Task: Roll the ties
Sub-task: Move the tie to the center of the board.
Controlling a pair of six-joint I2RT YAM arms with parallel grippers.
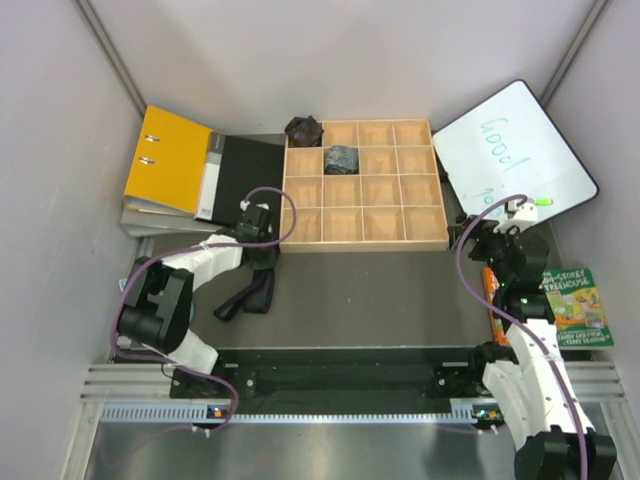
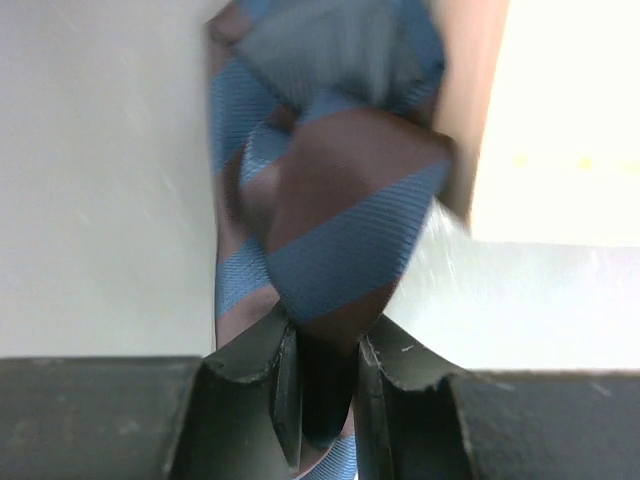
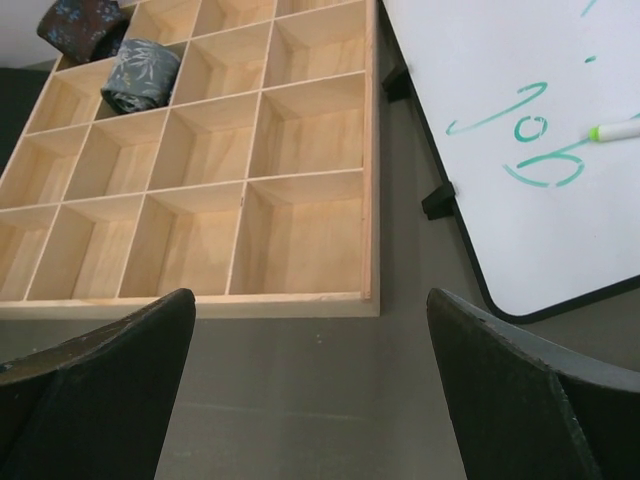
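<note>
My left gripper [image 1: 262,252] is shut on a blue-and-brown striped tie [image 2: 330,240], just left of the wooden tray's near left corner. In the left wrist view the tie is pinched between the fingertips of my left gripper [image 2: 325,345]. From above, the loose dark tie [image 1: 248,295] trails from the gripper onto the table. A brownish rolled tie [image 1: 303,130] [image 3: 85,25] sits in the tray's far left cell. A greyish rolled tie [image 1: 341,158] [image 3: 140,75] sits in a cell beside it. My right gripper [image 1: 485,232] [image 3: 315,380] is open and empty, near the tray's right front corner.
The wooden grid tray [image 1: 362,240] [image 3: 300,300] fills the middle back. A yellow binder [image 1: 165,160] and black folder cover [image 1: 248,175] lie at the back left. A whiteboard [image 1: 515,150] [image 3: 520,100] with a green marker [image 3: 615,130] leans at the right. A book [image 1: 575,305] lies beside the right arm.
</note>
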